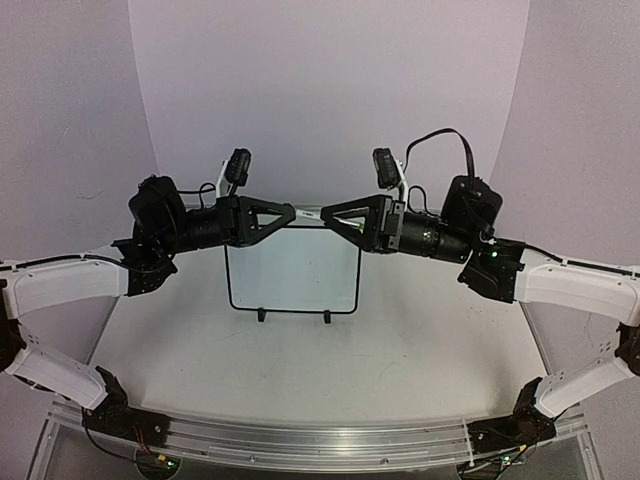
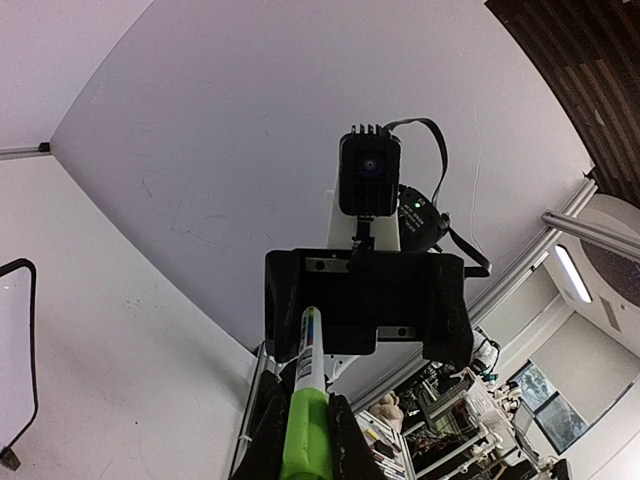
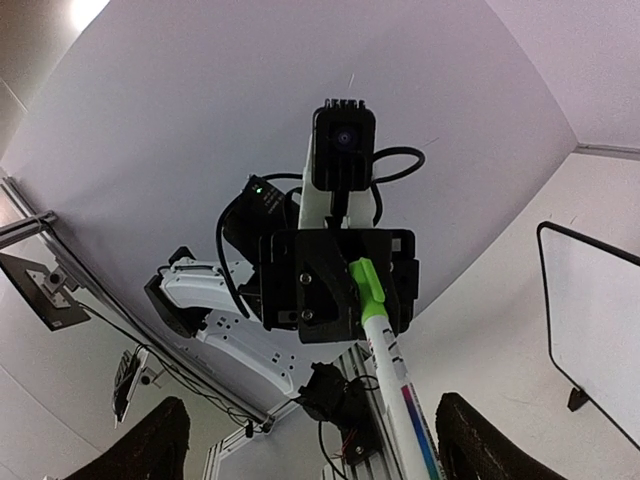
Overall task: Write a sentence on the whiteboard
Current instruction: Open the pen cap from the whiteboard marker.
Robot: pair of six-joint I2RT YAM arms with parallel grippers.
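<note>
green-capped marker [image 3: 385, 350] sits clamped by its cap in the left gripper [image 1: 288, 214]. right gripper [image 1: 328, 214] faces it, fingers [image 3: 150, 445] spread wide around the barrel, not touching. whiteboard [image 1: 292, 268] stands on the table [image 1: 420, 350] just below both.

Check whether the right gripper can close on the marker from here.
Probably yes: the marker lies between the open fingers of the right gripper; the left gripper holds its green cap, and nothing else intervenes.

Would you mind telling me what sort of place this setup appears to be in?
Probably a robotics lab bench: a left arm and right arm mounted at an aluminium rail, a white backdrop curving around the table, and cluttered shelves beyond.
</note>
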